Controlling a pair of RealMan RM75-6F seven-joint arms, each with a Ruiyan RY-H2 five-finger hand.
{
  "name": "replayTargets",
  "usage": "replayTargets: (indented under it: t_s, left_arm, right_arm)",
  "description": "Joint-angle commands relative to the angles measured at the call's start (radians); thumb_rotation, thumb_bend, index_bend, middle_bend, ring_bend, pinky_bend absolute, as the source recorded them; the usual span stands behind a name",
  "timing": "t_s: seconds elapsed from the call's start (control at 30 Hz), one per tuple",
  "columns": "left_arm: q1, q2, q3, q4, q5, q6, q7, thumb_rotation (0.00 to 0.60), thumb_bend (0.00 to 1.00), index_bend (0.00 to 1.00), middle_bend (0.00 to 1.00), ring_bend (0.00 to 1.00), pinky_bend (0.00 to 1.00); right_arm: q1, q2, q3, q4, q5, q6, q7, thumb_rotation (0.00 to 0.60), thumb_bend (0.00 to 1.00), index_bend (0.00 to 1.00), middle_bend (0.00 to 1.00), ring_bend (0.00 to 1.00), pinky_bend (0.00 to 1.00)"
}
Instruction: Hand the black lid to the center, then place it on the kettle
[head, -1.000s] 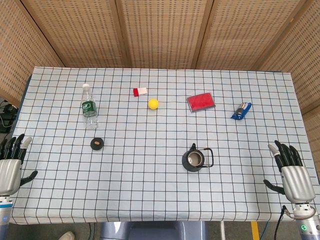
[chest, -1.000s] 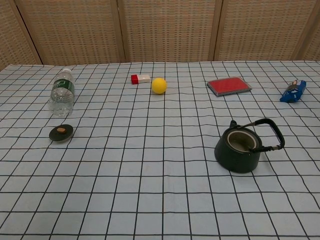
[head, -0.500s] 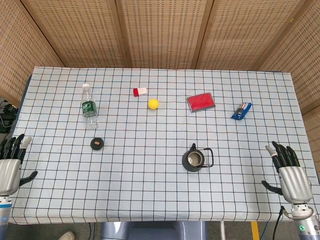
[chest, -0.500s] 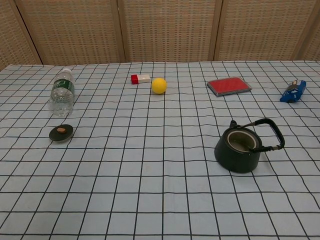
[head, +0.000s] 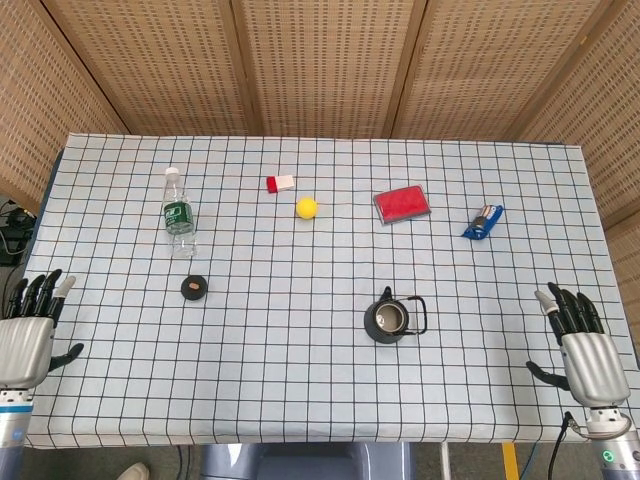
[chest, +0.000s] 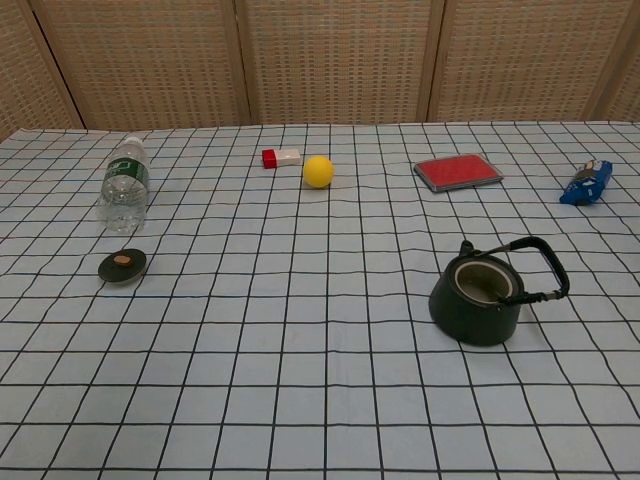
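I am easing my left hand (head: 28, 338) in from the table's near-left edge; over the last second it has crept slightly toward the cloth, fingers spread and holding nothing. My right hand (head: 584, 350) has drifted a little and come back near the right edge, also released and empty. Nothing on the table has moved, so I judge the task is only just starting: the reach for the lid is barely under way.

The black lid (chest: 122, 265) is lying flat on the checked tablecloth (head: 300, 380), at about three o'clock from my left hand and well apart from it. The kettle (chest: 482, 297) is standing uncovered, mouth up, handle tipped to its right.

A water bottle (chest: 123, 186) is lying on its side just beyond the lid, at twelve o'clock from it, and I think it is the one thing my fingers could knock. The yellow ball (chest: 318, 171), red-and-white block (chest: 280, 157), red case (chest: 457, 171) and blue packet (chest: 585, 183) are sitting farther back, out of my way.
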Motion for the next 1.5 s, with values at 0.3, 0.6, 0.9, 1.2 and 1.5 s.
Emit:
replayTargets:
  t_s: [0.3,0.6,0.9,1.2,1.5]
  left_arm:
    - [-0.161,-0.077,-0.077,0.007,-0.124,-0.255,0.171,0.600,0.20,0.29,0.00,0.00,0.00]
    - [-0.314,-0.216,-0.149,0.088,-0.294,-0.410,0.368,0.600,0.24,0.35,0.00,0.00,0.00]
    - [-0.417,-0.300,-0.173,0.140,-0.488,-0.474,0.554,0.600,0.24,0.26,0.00,0.00,0.00]
    - [-0.482,-0.357,-0.167,0.189,-0.558,-0.476,0.617,0.600,0.24,0.25,0.00,0.00,0.00]
    - [-0.523,-0.397,-0.145,0.228,-0.591,-0.482,0.636,0.600,0.24,0.27,0.00,0.00,0.00]
  right_arm:
    - [0.007,0.009,0.003,-0.005,0.011,-0.018,0.023,0.600,0.11,0.07,0.00,0.00,0.00]
    - [0.014,0.017,0.013,0.011,0.035,-0.037,0.074,0.600,0.11,0.07,0.00,0.00,0.00]
    - [0.016,0.024,0.020,0.025,0.049,-0.043,0.116,0.600,0.11,0.07,0.00,0.00,0.00]
    - [0.016,0.032,0.028,0.033,0.062,-0.044,0.147,0.600,0.11,0.07,0.00,0.00,0.00]
    - [0.015,0.035,0.029,0.038,0.066,-0.046,0.159,0.600,0.11,0.07,0.00,0.00,0.00]
